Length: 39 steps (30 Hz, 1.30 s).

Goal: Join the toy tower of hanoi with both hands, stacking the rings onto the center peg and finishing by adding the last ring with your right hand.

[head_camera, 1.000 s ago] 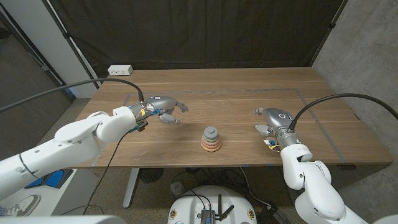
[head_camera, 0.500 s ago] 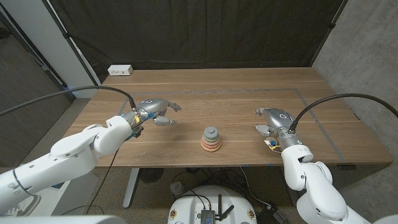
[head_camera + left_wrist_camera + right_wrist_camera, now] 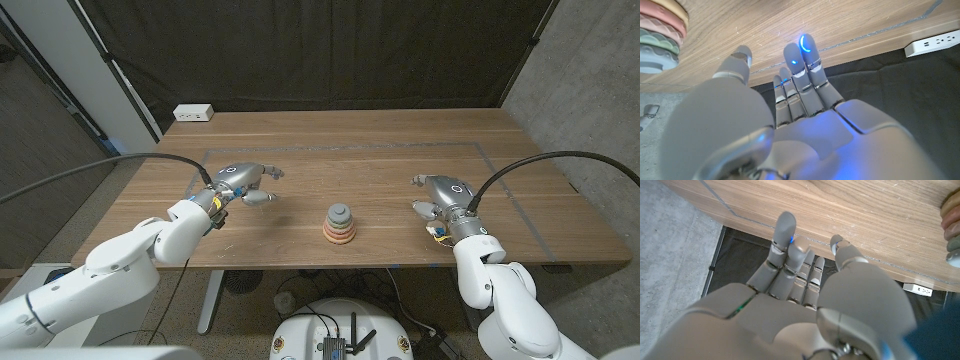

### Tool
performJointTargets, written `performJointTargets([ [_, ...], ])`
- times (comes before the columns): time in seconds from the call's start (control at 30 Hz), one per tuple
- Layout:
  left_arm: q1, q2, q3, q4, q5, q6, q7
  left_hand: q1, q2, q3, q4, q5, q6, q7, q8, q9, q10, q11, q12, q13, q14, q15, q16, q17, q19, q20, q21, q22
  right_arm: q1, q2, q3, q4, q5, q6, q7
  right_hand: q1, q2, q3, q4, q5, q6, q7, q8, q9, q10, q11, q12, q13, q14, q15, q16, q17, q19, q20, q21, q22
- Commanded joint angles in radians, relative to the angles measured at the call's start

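- I can't read any brand, label or writing anywhere; the white power strip (image 3: pixel 194 113) at the table's far left edge shows only its sockets.
- My left hand (image 3: pixel 243 181) is over the wooden table (image 3: pixel 400 140), left of centre, holding nothing; its fingers (image 3: pixel 807 57) reach out straight and a little apart in the left wrist view, so I count it as open.
- My right hand (image 3: pixel 437 192) is on the right side, well apart from the toy, empty too, fingers (image 3: pixel 784 230) extended and slightly spread.
- The toy tower of hanoi (image 3: pixel 339 223) stands between both hands near the table's front edge, rings stacked on the peg, a grey ring on top, pinkish and orange ones below.
- Neither hand touches the stack.
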Motion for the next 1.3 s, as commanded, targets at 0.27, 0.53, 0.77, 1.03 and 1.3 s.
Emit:
performJointTargets([
  [0.27,0.004,-0.01,0.033,0.01,0.011,0.012,0.042,0.007,0.006,0.009,0.003,0.009,0.011,0.001,-0.003,0.002,0.011,-0.001,-0.001,0.003,0.007,-0.085,0.002,0.0,0.004,-0.134,0.005,0.002,-0.012,-0.027,-0.018,-0.034,-0.019,-0.055,0.047,0.002,-0.007,0.001,-0.003,-0.001,-0.022,0.016,-0.01,0.005,-0.058,0.011,-0.011,-0.004,0.003,-0.02,-0.002,0.001,0.0,-0.063,0.007,0.006],
  [0.53,0.017,-0.005,0.013,0.01,0.0,0.012,0.053,0.003,0.01,0.011,0.005,0.011,0.015,0.002,-0.004,0.003,0.016,-0.001,-0.001,0.005,0.008,-0.085,0.001,0.001,0.006,-0.133,0.005,0.002,0.008,-0.044,-0.045,-0.046,-0.096,-0.11,0.17,-0.029,-0.038,-0.012,0.004,-0.006,-0.052,0.029,-0.024,0.004,-0.107,0.021,-0.014,-0.01,-0.013,-0.018,-0.007,0.007,-0.015,-0.061,0.002,0.002],
  [0.77,0.03,-0.006,-0.006,0.015,-0.013,0.007,0.063,0.005,0.01,0.013,0.004,0.012,0.019,0.0,-0.004,0.003,0.019,-0.003,-0.001,0.005,0.009,-0.085,0.002,0.002,0.006,-0.134,0.005,0.002,0.007,-0.029,-0.048,-0.042,-0.144,-0.135,0.229,-0.028,-0.047,-0.014,-0.001,-0.011,-0.081,0.038,-0.038,0.003,-0.118,0.02,-0.008,-0.014,-0.027,-0.02,-0.02,-0.005,-0.023,-0.063,-0.001,0.001],
  [1.03,0.032,-0.005,-0.018,0.019,-0.019,0.0,0.064,0.008,0.012,0.017,0.002,0.015,0.024,-0.001,-0.005,0.004,0.023,-0.006,-0.002,0.008,0.011,-0.085,0.002,0.004,0.005,-0.133,0.006,0.002,0.006,-0.001,-0.046,-0.026,-0.201,-0.148,0.3,-0.022,-0.05,-0.014,-0.004,-0.014,-0.088,0.038,-0.041,0.002,-0.12,0.02,-0.004,-0.017,-0.035,-0.021,-0.028,-0.012,-0.03,-0.063,-0.005,-0.001],
  [1.3,0.023,-0.001,-0.025,0.022,-0.022,-0.005,0.053,0.008,0.014,0.02,0.003,0.017,0.028,0.001,-0.007,0.006,0.03,-0.005,-0.002,0.01,0.012,-0.085,0.002,0.006,0.006,-0.135,0.006,0.002,0.001,0.037,-0.038,0.002,-0.239,-0.144,0.339,-0.02,-0.049,-0.015,-0.003,-0.017,-0.086,0.034,-0.041,0.002,-0.114,0.018,0.001,-0.019,-0.037,-0.02,-0.033,-0.016,-0.033,-0.062,-0.007,-0.001],
])
